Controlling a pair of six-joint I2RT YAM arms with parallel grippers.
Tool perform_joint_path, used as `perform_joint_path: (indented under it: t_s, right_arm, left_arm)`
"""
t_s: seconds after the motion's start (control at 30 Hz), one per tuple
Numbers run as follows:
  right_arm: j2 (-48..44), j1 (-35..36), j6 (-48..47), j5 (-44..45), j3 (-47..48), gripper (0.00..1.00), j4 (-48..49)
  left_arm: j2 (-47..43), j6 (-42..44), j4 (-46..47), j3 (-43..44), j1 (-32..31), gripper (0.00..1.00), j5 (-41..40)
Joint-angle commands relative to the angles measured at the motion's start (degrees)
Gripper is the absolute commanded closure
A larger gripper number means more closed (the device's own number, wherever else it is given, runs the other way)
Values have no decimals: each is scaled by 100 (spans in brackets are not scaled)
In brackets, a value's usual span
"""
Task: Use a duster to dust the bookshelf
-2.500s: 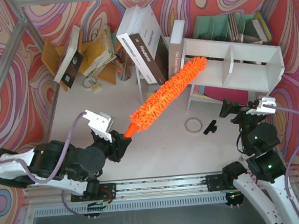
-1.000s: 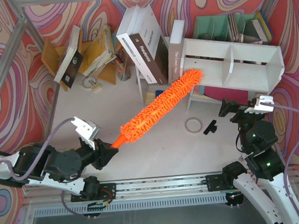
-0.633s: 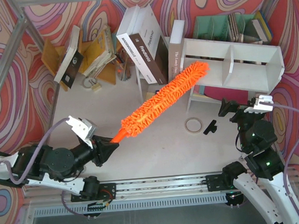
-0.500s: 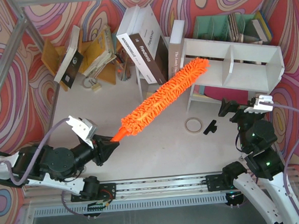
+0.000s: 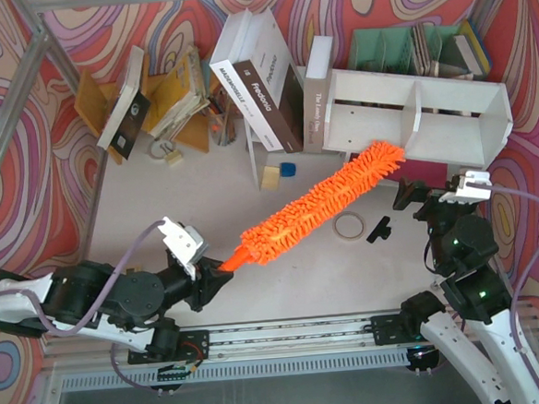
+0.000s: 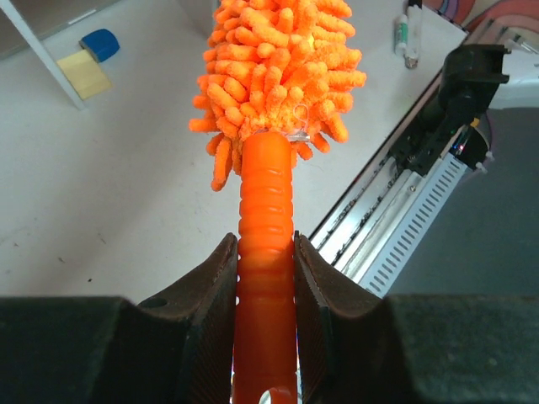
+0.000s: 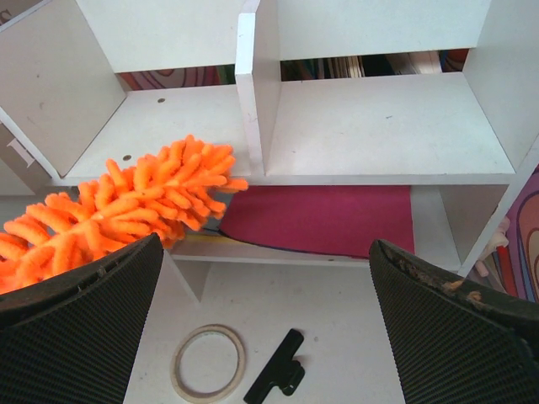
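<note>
The white bookshelf stands at the back right, its two compartments facing me. The orange duster slants across the table from lower left to upper right. Its fluffy tip lies against the front edge of the left compartment's bottom board, just left of the divider. My left gripper is shut on the ribbed orange handle, both fingers pressed to its sides. My right gripper hangs open in front of the bookshelf, with nothing between its fingers.
A tape ring and a black clip lie on the table below the shelf. A magenta sheet sits under it. Leaning books, a mint organizer, a yellow pad and more books line the back.
The left arm has turned. The duster has swung down and right, its tip dropping from inside the left compartment to the bottom board's front edge. The right arm is unchanged.
</note>
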Motion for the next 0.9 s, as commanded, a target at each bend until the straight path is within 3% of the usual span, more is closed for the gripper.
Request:
perform_joint_path:
  t_s: [0.0, 0.47, 0.63, 0.73, 0.87]
  right_arm:
    - [15, 22, 17, 54, 117, 1, 138]
    - [503, 18, 795, 53, 595, 1, -392]
    - [1154, 22, 2848, 509, 1411, 1, -1858]
    - [1439, 22, 4107, 132, 1666, 1, -2588]
    - [1410, 22, 5133, -809, 1360, 1, -2251]
  left_arm:
    - [5, -27, 187, 22, 18, 100, 160]
    - [283, -300, 620, -439, 14, 100, -262]
    - [287, -131, 900, -430, 22, 100, -249]
    - [357, -46, 1006, -415, 17, 100, -261]
    - [385, 144, 1266, -419, 14, 100, -292]
